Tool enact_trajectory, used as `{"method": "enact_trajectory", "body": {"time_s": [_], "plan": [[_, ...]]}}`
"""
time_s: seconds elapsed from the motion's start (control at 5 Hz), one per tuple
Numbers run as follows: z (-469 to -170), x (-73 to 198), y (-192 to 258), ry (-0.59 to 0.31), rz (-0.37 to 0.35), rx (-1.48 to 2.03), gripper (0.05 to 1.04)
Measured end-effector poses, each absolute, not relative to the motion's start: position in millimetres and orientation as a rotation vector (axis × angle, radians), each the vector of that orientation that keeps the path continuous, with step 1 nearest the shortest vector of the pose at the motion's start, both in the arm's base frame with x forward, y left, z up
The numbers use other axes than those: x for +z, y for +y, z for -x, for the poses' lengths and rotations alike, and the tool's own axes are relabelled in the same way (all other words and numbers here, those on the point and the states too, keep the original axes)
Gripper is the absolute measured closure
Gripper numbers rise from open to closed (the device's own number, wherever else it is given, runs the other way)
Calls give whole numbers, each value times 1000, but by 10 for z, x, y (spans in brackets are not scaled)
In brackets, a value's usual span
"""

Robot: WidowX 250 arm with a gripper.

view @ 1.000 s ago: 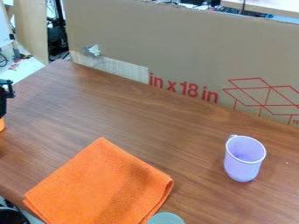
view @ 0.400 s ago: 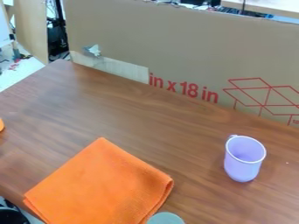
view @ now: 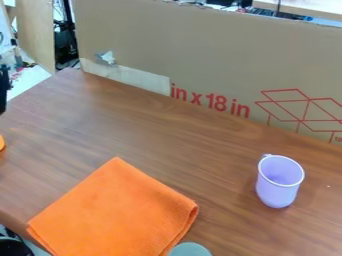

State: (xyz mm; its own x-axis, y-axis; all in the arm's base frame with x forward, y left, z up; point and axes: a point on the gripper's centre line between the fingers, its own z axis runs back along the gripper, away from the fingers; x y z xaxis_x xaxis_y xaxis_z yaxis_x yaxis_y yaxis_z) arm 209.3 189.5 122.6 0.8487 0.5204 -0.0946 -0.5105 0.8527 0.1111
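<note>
Gripper [view: 3, 90]: at left edge, higher than 1 s ago; open or closed, cannot tell
Orange item [view: 1, 143]: nearest the gripper, at left edge of view on desk [view: 153, 130], unshifted
Orange cloth [view: 117, 212]: folded flat, unmoved
Lilac cup [view: 277, 187]: upright, right of cloth, unmoved; so no progress seen with either

Hand [view: 3, 90], orange object [view: 1, 143] at left edge; orange cloth [view: 113, 212], purple cup [view: 276, 192] on table [view: 180, 145].
</note>
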Motion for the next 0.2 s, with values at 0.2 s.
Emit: {"method": "enact_trajectory", "body": {"time_s": [0.2], "plan": [[-2130, 1287, 1840, 135, -137, 446, 82]]}}
